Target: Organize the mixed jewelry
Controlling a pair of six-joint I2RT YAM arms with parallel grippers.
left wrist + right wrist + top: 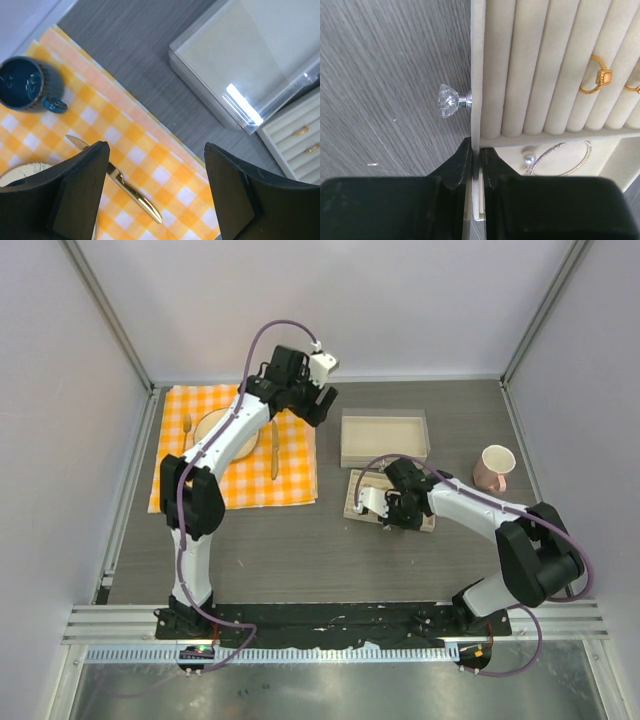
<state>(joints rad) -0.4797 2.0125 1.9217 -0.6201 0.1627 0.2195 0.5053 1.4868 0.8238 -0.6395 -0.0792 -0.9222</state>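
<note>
Right jaws clenched on the front wall of the beige tray (477, 60). The thin wall is pinched between them, just beside the crystal knob (449, 100) that sticks out of that wall over the grey worktop (380, 75).

Jewelry in the tray, right wrist view:
- Gold ring (598, 77) with a pale stone sits in a slot between the padded rolls.
- Second gold ring (635, 89) is two slots over, cut by the frame edge.
- Silver hoop (561, 159) lies flat in the open compartment beside the rolls.
- Pearl bead (528, 160) is at the hoop's rim; touching or just apart, cannot tell.

Left jaws released and spread wide, nothing between them, hanging above the orange checked cloth (150, 165).

- Gold knife (131, 192) lies on the cloth under them.
- Blue mug (25, 82) stands on the cloth near its edge.
- Plate (20, 172) shows only at the frame corner.
- Clear box (235, 60) sits on bare worktop beside the cloth.
- Past the box, a tray corner shows two gold pieces (300, 131) in its slots.

Top view:
- Tray is mid-worktop, just on the near side of the clear box, with the right arm over it.
- Pink mug (493, 468) stands to the right, apart from both.
- Fork (187, 425) lies left of the plate, knife on its right.
</note>
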